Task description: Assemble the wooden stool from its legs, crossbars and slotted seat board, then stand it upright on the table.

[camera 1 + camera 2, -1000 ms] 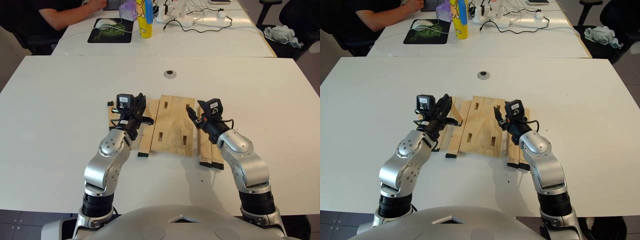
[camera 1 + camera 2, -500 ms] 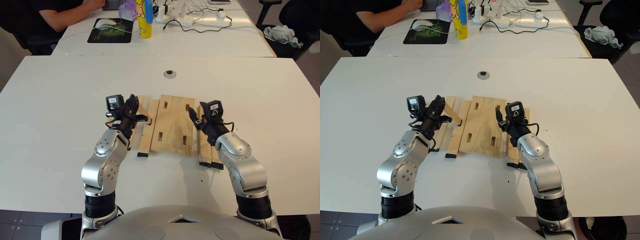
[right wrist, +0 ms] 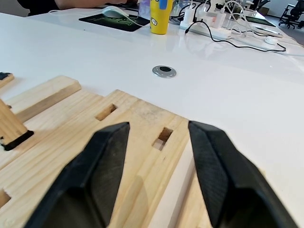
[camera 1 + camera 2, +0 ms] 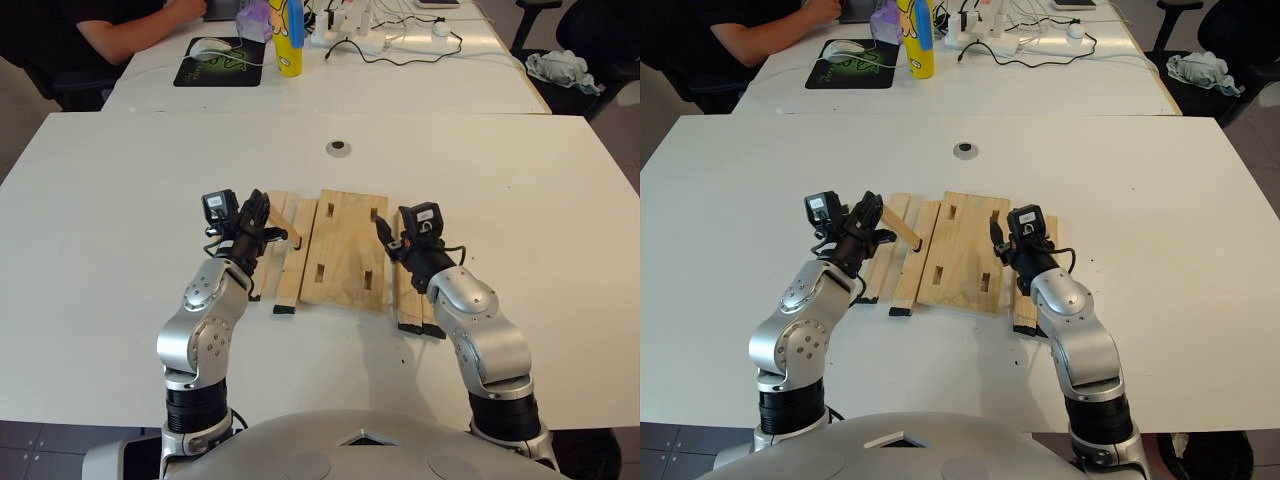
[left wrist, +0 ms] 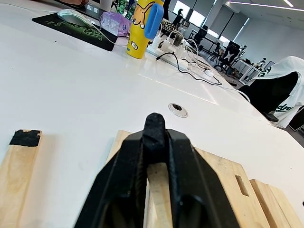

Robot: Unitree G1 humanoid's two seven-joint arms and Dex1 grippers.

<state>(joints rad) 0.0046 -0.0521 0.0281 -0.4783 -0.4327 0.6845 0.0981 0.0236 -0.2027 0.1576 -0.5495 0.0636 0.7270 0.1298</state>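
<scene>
Pick-up of the first part is judged to be the step in hand, with nothing joined yet: the slotted seat board (image 4: 345, 250) is laid flat mid-desk, and loose sticks (image 4: 290, 265) are laid along both of its long sides. One leg (image 4: 902, 236) is pinched by the left gripper (image 4: 258, 218) and held tilted off the desk just left of the board, black-capped end toward it. The right gripper (image 3: 159, 156) is spread over the board's right edge by a slot, with nothing gripped. Next, the held leg probably needs to be set back down flat beside the board's left side.
</scene>
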